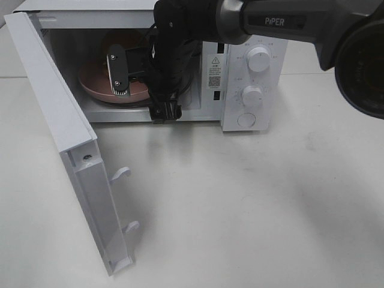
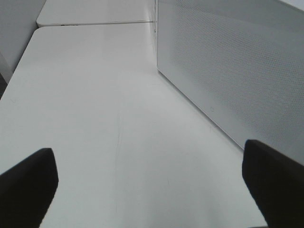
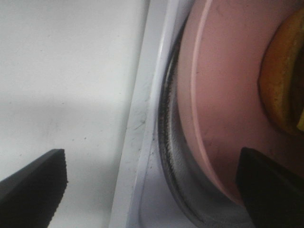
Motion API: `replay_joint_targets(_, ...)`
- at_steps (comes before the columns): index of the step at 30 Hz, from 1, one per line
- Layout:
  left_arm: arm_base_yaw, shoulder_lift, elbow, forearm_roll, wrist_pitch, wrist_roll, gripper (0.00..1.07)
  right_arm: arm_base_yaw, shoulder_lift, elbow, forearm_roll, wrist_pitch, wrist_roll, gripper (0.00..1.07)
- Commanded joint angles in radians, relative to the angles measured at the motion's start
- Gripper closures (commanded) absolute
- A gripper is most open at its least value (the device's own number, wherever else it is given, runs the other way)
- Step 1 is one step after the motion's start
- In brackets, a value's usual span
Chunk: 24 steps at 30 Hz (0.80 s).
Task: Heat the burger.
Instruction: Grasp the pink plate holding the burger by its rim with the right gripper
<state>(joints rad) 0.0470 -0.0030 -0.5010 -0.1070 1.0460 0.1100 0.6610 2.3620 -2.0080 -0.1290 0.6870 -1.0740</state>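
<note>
The burger (image 3: 281,90) lies on a round pink plate (image 3: 223,95) inside the open microwave (image 1: 246,78); only its brown and yellow edge shows in the right wrist view. In the exterior high view its brown bun (image 1: 123,41) rises behind the plate (image 1: 96,87). My right gripper (image 1: 135,71) reaches into the oven, open, with its fingers spread over the plate's near rim (image 3: 152,185), holding nothing. My left gripper (image 2: 152,185) is open and empty above the bare table, beside the microwave's door; it is out of the exterior high view.
The microwave door (image 1: 54,102) swings wide open toward the front left, with two latch hooks (image 1: 120,174) on its edge; its perforated outer face shows in the left wrist view (image 2: 228,61). Two dials (image 1: 258,59) and a button sit on the control panel. The plate rests on the glass turntable (image 3: 171,156).
</note>
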Motion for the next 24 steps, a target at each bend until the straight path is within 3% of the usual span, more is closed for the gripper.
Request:
replay_joint_targets(1, 0.006, -0.021, 0.002, -0.001, -0.009, -0.003, 0.06, 0.002, 0.026, -0.056, -0.014, 0.03, 0.009, 0.18)
replay_joint_targets(20, 0.006, -0.021, 0.002, -0.001, -0.009, -0.003, 0.06, -0.001, 0.151, -0.207, 0.021, 0.016, 0.012, 0.23)
replay_joint_targets(22, 0.006, -0.021, 0.002, -0.001, -0.009, -0.003, 0.06, -0.001, 0.16, -0.215, 0.028, 0.011, 0.012, 0.26)
replay_joint_targets(24, 0.006, -0.021, 0.002, -0.001, -0.009, -0.003, 0.06, -0.011, 0.166, -0.215, 0.028, 0.001, 0.011, 0.37)
